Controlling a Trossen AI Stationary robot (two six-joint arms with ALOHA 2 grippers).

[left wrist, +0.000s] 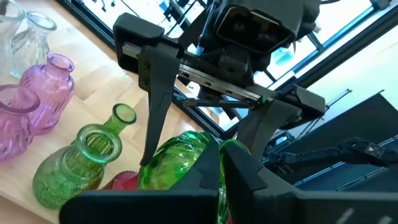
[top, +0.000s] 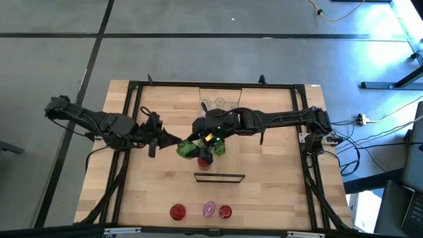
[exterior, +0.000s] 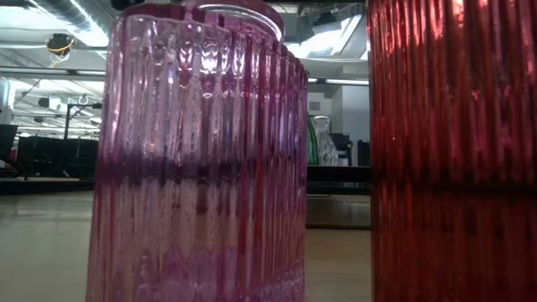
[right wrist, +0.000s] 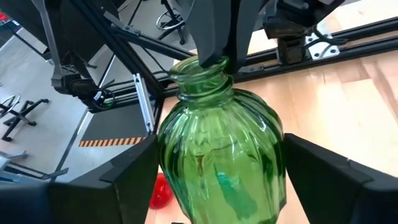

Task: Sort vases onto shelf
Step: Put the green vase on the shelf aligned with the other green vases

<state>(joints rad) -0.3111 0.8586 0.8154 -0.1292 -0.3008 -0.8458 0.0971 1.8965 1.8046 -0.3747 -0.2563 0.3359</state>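
Note:
A green ribbed vase (right wrist: 221, 155) hangs over the middle of the table (top: 277, 192), its mouth toward the table's left. My left gripper (top: 176, 141) is shut on its mouth end. My right gripper (top: 200, 141) spans its belly from the right. Below them stand two more green vases (left wrist: 81, 162), pink ones (left wrist: 50, 87), a red one (top: 205, 159) and clear ones (left wrist: 25, 37). The shelf (top: 219, 177) shows as a narrow black-framed strip nearer the front. The low view shows neither gripper. My left gripper pinches the green vase's rim (right wrist: 205, 67) between its two fingers (left wrist: 249, 171), coming about level from the table's left. The vase is lifted clear and lies tilted. My right gripper has one finger (right wrist: 134, 174) on each side of the round belly (right wrist: 168, 149). Both look to lie against the glass. It slants down from the table's right.
Two red vases (top: 177, 211) and a pink one (top: 209, 210) stand in a row at the near edge, filling the low view. Two clear vases (top: 213, 102) stand at the far side. A black metal frame (top: 132, 89) borders the tabletop.

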